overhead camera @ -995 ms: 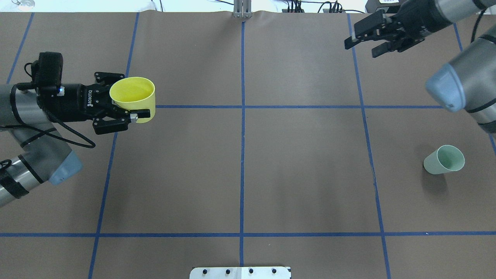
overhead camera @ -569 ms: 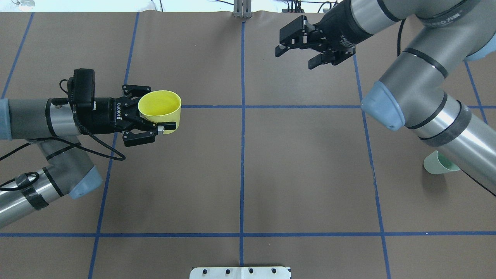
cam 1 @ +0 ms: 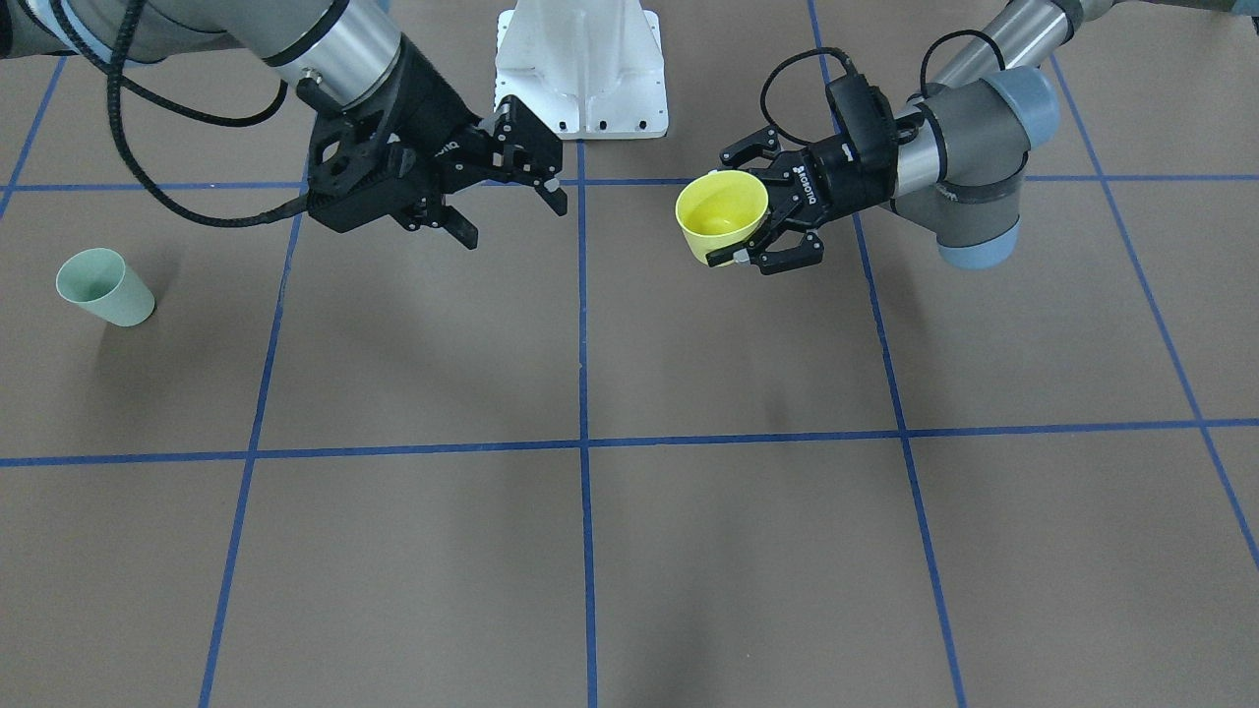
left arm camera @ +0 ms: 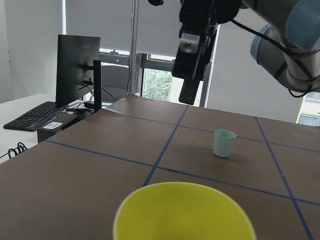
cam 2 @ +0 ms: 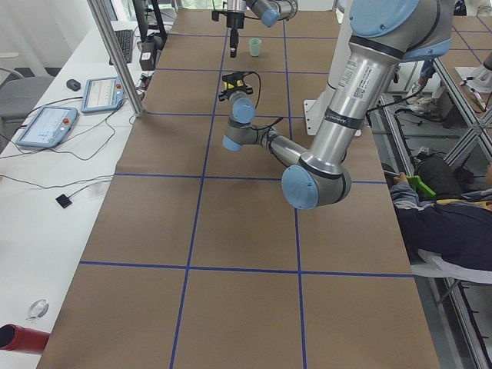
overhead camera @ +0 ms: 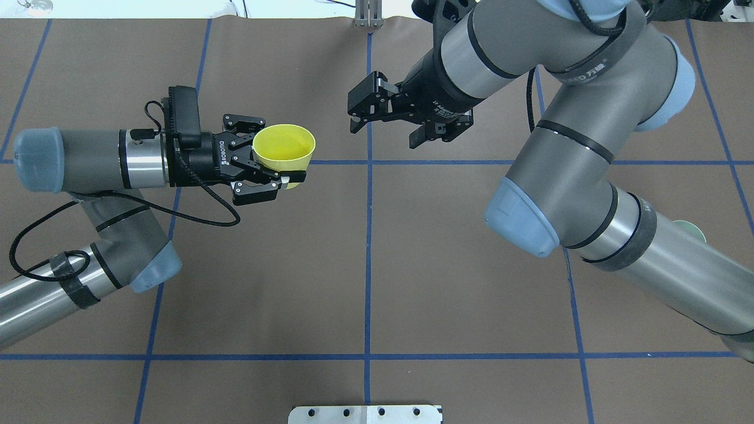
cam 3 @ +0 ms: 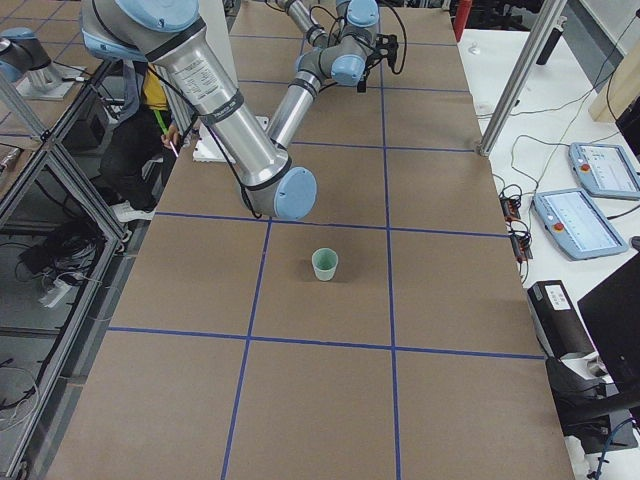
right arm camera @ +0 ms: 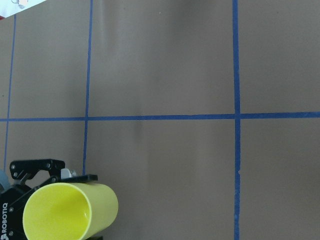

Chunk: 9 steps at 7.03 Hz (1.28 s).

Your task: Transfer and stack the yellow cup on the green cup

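Note:
The yellow cup (overhead camera: 284,147) is held upright above the table, left of the centre line, in my left gripper (overhead camera: 281,154), which is shut on its wall. It also shows in the front view (cam 1: 721,211) and both wrist views (left arm camera: 185,212) (right arm camera: 70,212). My right gripper (overhead camera: 383,133) is open and empty, just right of the yellow cup and apart from it, fingers pointing towards it (cam 1: 516,221). The green cup (cam 1: 103,287) stands upright on the table at the far right side; in the overhead view only a sliver (overhead camera: 694,227) shows behind my right arm.
Blue tape lines divide the brown table into squares. The white robot base plate (cam 1: 580,59) sits at the robot's edge, centre. My right arm's elbow (overhead camera: 524,224) hangs over the right half. Tablets (cam 3: 585,195) lie on a side desk.
My left gripper has carried the yellow cup rightward towards the centre line. My right arm has swung left to the centre, gripper still open, and now covers most of the green cup in the overhead view.

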Tool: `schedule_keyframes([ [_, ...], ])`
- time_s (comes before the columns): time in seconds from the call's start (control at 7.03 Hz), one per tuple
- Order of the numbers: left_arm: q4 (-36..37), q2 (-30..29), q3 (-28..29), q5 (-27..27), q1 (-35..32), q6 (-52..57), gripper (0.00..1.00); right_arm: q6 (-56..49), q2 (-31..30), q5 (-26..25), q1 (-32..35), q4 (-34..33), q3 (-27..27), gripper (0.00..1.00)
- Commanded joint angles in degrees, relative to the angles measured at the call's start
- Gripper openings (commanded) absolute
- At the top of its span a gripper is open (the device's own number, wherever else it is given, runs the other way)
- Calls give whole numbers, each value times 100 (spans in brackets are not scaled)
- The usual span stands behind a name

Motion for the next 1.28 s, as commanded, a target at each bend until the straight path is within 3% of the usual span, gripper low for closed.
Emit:
schedule_keyframes([
  [0.0, 94, 32, -10, -27, 6, 65, 0, -9, 289, -208, -374, -528, -13, 100],
  [0.71, -99, 23, -28, 25, 269, 995, 0, -352, 387, -104, -525, -652, -110, 100],
  [1.14, -117, 32, -133, 25, 436, 1006, 0, -352, 624, -138, -534, -653, -391, 99],
])
